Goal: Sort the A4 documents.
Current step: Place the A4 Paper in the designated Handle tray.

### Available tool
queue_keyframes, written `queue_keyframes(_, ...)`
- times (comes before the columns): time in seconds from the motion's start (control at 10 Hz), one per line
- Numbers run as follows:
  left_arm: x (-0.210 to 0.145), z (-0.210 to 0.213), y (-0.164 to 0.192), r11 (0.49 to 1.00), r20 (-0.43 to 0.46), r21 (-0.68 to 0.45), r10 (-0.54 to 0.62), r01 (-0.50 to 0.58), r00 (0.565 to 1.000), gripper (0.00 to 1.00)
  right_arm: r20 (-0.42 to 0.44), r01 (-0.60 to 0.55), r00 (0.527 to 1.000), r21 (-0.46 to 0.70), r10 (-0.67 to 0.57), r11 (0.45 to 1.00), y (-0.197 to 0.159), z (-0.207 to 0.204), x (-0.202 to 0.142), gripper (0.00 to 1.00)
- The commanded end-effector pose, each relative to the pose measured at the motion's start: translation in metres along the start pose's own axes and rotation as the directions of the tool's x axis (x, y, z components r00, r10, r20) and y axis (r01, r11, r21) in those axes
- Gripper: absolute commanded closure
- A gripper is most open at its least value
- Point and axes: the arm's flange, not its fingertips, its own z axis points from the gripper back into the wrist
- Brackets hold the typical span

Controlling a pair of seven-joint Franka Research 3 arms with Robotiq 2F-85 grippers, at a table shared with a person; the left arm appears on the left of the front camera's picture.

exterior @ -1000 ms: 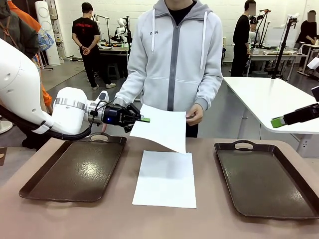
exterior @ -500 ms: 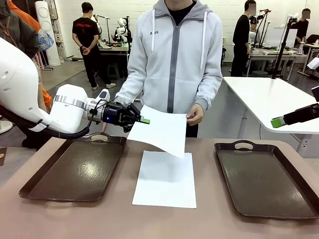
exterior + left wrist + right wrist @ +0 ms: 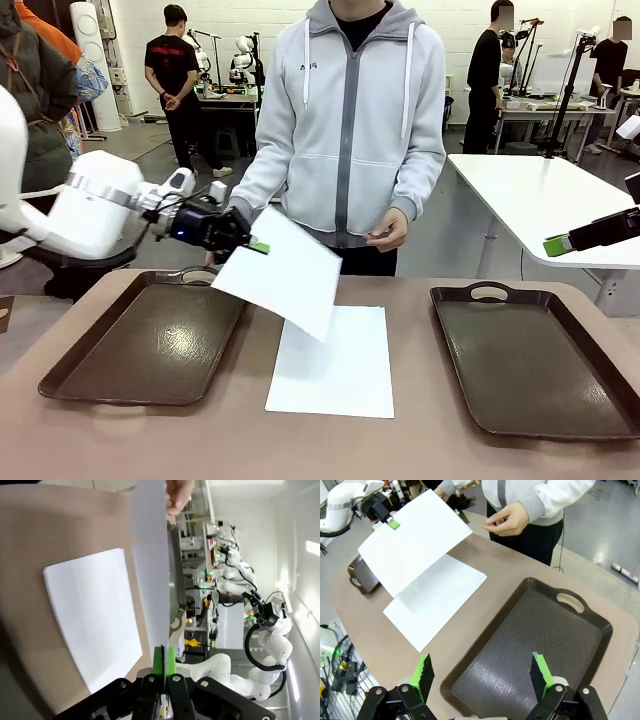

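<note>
A person (image 3: 345,120) in a pale grey zip hoodie stands at the table's (image 3: 420,445) 12 o'clock. One hand (image 3: 390,232) is curled at waist height, apart from any paper. Behind, toward 2 o'clock, sits a white table (image 3: 540,195), and other people stand farther back in the room.

The left gripper (image 3: 256,247) reaches in from 9 o'clock, pinched tight on the edge of the held sheet (image 3: 285,270), an A4 page hanging tilted in the air. From the front, its lowest corner covers the 11 o'clock corner of the flat sheet (image 3: 340,365) and part of the left tray's (image 3: 150,345) 2 o'clock corner. The flat sheet lies on the middle of the table, between the two trays.

The left tray sits at 9 o'clock and the right tray (image 3: 540,365) at 3 o'clock. Both are dark brown and handled, and each glossy floor lies open to view. The right gripper (image 3: 482,672) hovers over the right tray, its green pads spread wide and gripping nothing.
</note>
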Motion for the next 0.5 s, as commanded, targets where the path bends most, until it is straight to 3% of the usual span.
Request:
queue_keyframes(0.0, -0.030, 0.039, 0.020, 0.999, 0.082, 0.022, 0.033, -0.035, 0.996, 0.99, 0.002, 0.004, 1.000, 0.015, -0.004, 1.000, -0.001, -0.002, -0.001, 0.00)
queue_keyframes(0.2, -0.050, 0.073, 0.041, 0.995, 0.117, 0.066, 0.062, -0.070, 0.991, 0.99, 0.002, 0.004, 1.000, 0.015, -0.004, 1.000, -0.001, -0.002, -0.001, 0.00)
queue_keyframes(0.4, -0.058, 0.097, 0.055, 0.989, 0.087, 0.134, 0.057, -0.069, 0.995, 0.99, 0.002, 0.004, 1.000, 0.015, -0.004, 1.000, -0.001, -0.002, -0.001, 0.00)
